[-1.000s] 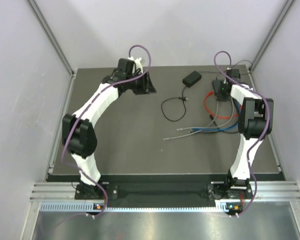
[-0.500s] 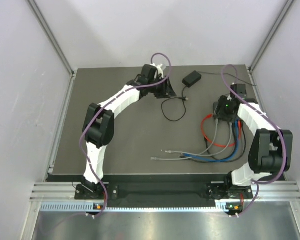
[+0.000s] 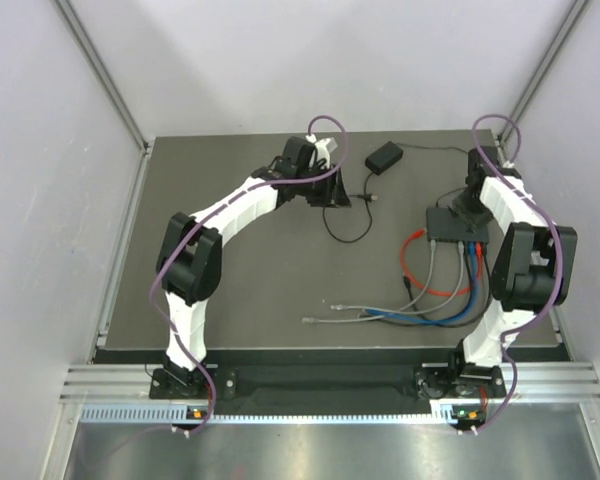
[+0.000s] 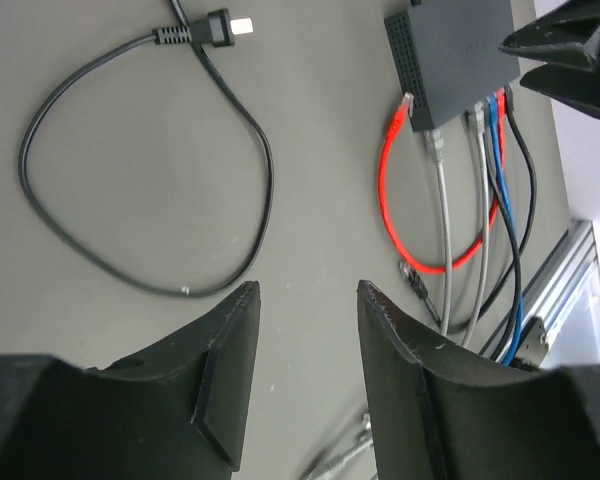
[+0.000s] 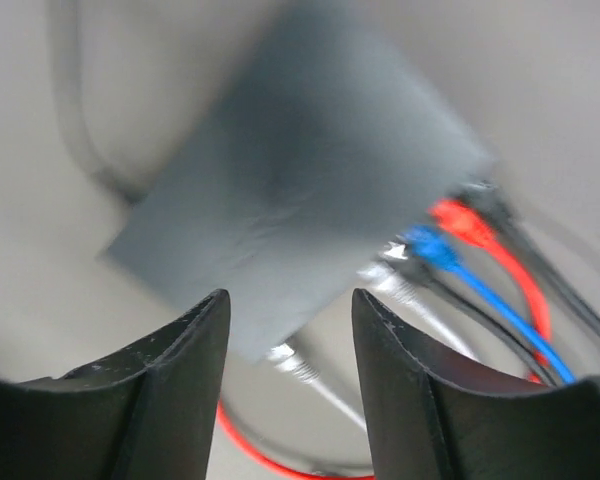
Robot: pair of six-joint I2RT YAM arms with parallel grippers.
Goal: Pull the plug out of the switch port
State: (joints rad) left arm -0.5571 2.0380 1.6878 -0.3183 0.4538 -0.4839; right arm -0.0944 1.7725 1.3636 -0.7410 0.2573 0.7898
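The switch point(image 3: 448, 225) is a flat dark grey box lying flat at the right of the mat. Grey, blue, red and black cables run from its near edge. In the right wrist view the switch point(image 5: 300, 170) fills the middle, with a red plug point(image 5: 458, 222), a blue plug point(image 5: 425, 248) and grey plugs seated along one edge. My right gripper point(image 5: 290, 300) hangs open just above it, holding nothing. My left gripper point(image 4: 308, 290) is open over bare mat, left of the switch point(image 4: 460, 50). One red cable end point(image 4: 405, 103) lies against the switch's corner.
A small black adapter block point(image 3: 385, 157) sits at the back. Its thin black cord point(image 4: 268, 180) loops across the mat under the left gripper point(image 3: 338, 192). Loose grey cable ends point(image 3: 315, 319) trail toward the front. Metal frame rails border the mat on both sides.
My right gripper has opened and let go of the switch, which now lies nearer the front than before. The left arm shifted a little to the right, near the middle, and is still moving.
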